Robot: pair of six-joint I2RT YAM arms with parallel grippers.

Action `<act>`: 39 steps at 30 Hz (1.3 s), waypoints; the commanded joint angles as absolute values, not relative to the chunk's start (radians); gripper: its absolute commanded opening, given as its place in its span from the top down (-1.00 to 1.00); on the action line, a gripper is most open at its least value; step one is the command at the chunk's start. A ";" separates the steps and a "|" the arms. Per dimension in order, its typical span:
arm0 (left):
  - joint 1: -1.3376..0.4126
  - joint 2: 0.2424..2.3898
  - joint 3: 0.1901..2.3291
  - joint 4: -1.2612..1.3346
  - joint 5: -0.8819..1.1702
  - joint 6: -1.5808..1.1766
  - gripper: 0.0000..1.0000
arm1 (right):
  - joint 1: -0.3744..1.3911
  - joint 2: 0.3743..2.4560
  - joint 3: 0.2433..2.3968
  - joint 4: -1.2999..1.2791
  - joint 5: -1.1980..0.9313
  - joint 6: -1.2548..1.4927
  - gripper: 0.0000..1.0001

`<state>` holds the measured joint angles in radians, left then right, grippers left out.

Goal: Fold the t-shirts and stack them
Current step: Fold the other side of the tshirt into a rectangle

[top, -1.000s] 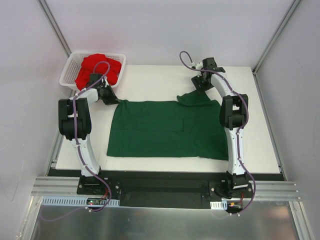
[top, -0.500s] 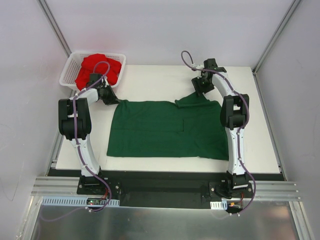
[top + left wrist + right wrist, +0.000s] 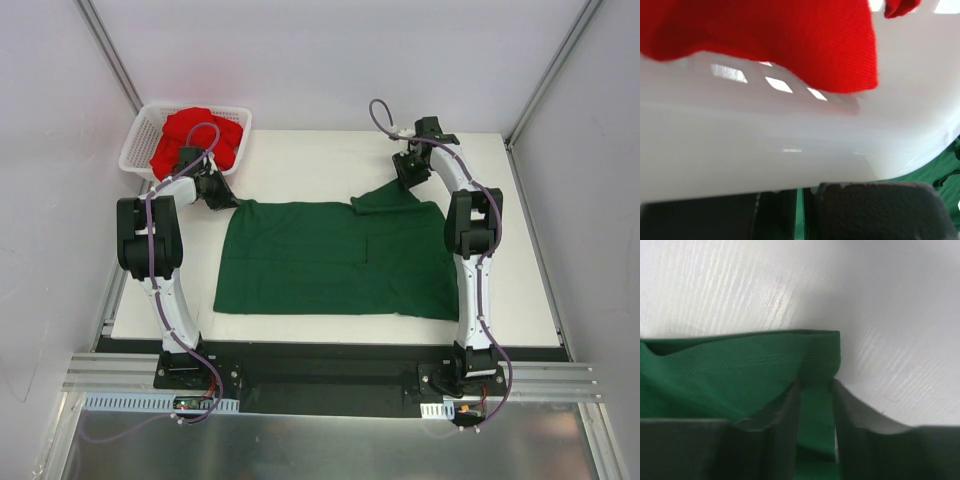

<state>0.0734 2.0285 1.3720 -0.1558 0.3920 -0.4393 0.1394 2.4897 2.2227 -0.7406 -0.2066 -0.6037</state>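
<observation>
The dark green t-shirt [image 3: 335, 260] lies spread flat on the white table [image 3: 300, 165]. My left gripper [image 3: 222, 200] is at its far left corner, hard against the basket, and is shut on a thin strip of green cloth [image 3: 801, 210]. My right gripper [image 3: 405, 180] is at the far right sleeve [image 3: 740, 365], which rises a little toward it. Its jaws [image 3: 816, 385] stand partly apart, astride the sleeve's hem, with green cloth between them. The bright red t-shirt [image 3: 200, 140] lies heaped in the basket and fills the top of the left wrist view [image 3: 790, 40].
The white mesh basket [image 3: 137, 140] stands off the table's far left corner, its wall [image 3: 790, 145] right in front of my left fingers. Grey walls close in the cell on three sides. Bare white table shows beyond the green shirt.
My right gripper has narrowed around the sleeve and shifted slightly right and back. The sleeve tip has drawn up toward it. The left arm has not moved.
</observation>
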 commanded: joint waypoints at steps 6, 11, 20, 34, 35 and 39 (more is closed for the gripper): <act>0.081 2.052 1.390 -0.089 0.396 -0.453 0.99 | 0.144 2.457 2.209 -0.833 -0.244 -0.581 0.98; 0.083 2.056 1.391 -0.089 0.394 -0.454 0.99 | 0.144 2.448 2.203 -0.831 -0.229 -0.572 0.98; 0.081 2.042 1.394 -0.089 0.410 -0.451 1.00 | 0.137 2.295 2.003 -0.657 -0.169 -0.460 0.99; 0.086 1.941 1.371 -0.092 0.440 -0.433 1.00 | 0.132 2.169 1.970 -0.617 -0.035 -0.370 0.98; 0.084 1.924 1.367 -0.094 0.443 -0.433 1.00 | 0.132 2.158 1.957 -0.617 -0.029 -0.367 0.98; 0.087 1.870 1.339 -0.098 0.451 -0.428 1.00 | 0.133 2.094 1.904 -0.615 0.032 -0.350 0.98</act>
